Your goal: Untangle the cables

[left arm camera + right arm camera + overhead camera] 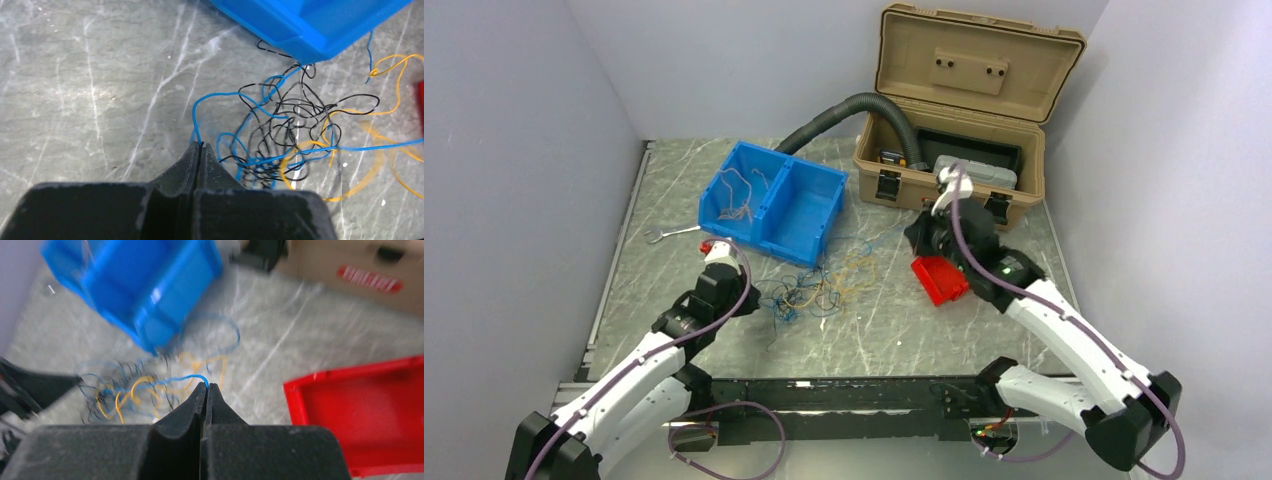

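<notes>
Where wires knot: hair-thin yellow, blue, black cables (280,125) on veined grey tabletop (75,75)
Left gripper (200,146), right gripper (206,386): each clamped on a blue cable
Tan case (320,262) label (369,279): red, unreadable

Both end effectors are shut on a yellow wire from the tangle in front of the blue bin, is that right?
No, the colour is wrong: both are shut on blue, not yellow. The left wrist view shows the left end effector gripping a blue wire; the right wrist view shows the right end effector gripping a blue strand. The rest holds.
</notes>
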You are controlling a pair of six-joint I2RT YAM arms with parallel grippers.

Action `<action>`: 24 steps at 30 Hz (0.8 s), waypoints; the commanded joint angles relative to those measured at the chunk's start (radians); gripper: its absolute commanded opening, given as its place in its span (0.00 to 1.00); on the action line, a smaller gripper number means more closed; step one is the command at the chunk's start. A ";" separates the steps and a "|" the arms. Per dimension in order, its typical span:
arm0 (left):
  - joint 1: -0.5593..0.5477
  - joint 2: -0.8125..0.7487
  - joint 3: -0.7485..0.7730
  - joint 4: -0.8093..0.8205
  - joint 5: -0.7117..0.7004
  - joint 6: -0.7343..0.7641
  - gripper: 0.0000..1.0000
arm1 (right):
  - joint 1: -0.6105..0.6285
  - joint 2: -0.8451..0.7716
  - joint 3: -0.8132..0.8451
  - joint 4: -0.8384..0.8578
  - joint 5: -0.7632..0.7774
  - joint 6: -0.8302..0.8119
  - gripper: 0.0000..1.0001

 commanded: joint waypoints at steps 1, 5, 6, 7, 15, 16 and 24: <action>0.016 -0.018 0.013 -0.063 -0.090 -0.054 0.00 | -0.032 -0.016 0.242 -0.110 0.156 -0.073 0.00; 0.018 -0.039 0.039 -0.105 -0.085 -0.033 0.04 | -0.042 -0.022 0.334 -0.076 0.207 -0.094 0.00; 0.017 -0.051 0.042 -0.116 -0.090 -0.021 0.09 | -0.042 -0.025 0.346 -0.055 0.198 -0.099 0.00; 0.017 -0.067 0.047 -0.124 -0.088 -0.005 0.25 | -0.043 -0.022 0.364 -0.043 0.181 -0.105 0.00; 0.014 -0.195 0.113 0.031 0.142 0.195 0.95 | -0.041 0.144 0.637 -0.045 -0.194 -0.146 0.00; 0.014 -0.189 0.119 0.077 0.182 0.214 0.97 | -0.038 0.171 0.680 -0.055 -0.248 -0.144 0.00; -0.056 0.051 0.222 0.536 0.433 0.317 0.97 | -0.015 0.301 0.895 -0.078 -0.425 -0.115 0.00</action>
